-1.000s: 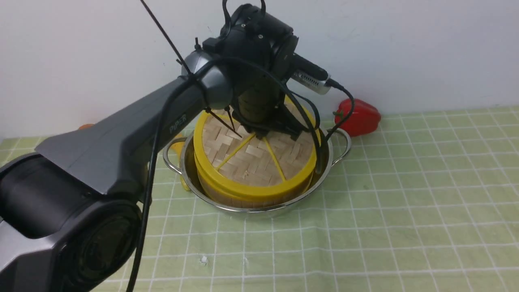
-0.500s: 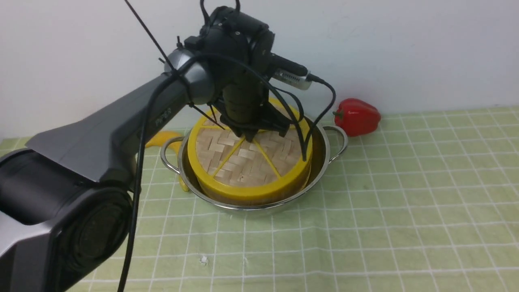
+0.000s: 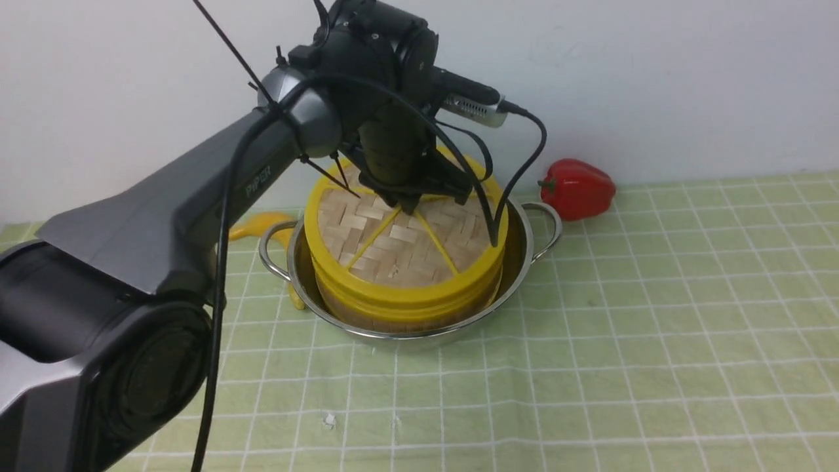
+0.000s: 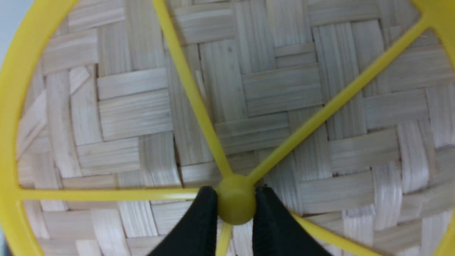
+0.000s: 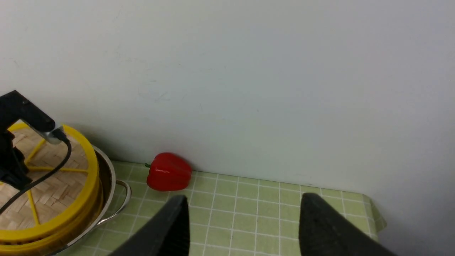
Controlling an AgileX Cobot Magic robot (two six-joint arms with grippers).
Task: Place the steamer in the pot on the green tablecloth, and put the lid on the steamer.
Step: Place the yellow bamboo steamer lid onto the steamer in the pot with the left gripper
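- One lid lay on the steamer, which sat inside the pot on the green tablecloth. The left pincer stood over the lid's centre, and a red pepper lay near the pot (front view).
- Left wrist view: both black fingertips pressed the yellow hub from opposite sides, pinching it.
- Right wrist view: the right pincer hung spread wide above the green tablecloth, well apart from the pot.

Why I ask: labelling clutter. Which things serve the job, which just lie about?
Job: woven bamboo lid, yellow rim; bamboo steamer beneath; shiny steel pot; pale green gridded tablecloth; left gripper, shut on lid's hub.
Lying about: red bell pepper; yellow curved object beside pot; open right gripper.
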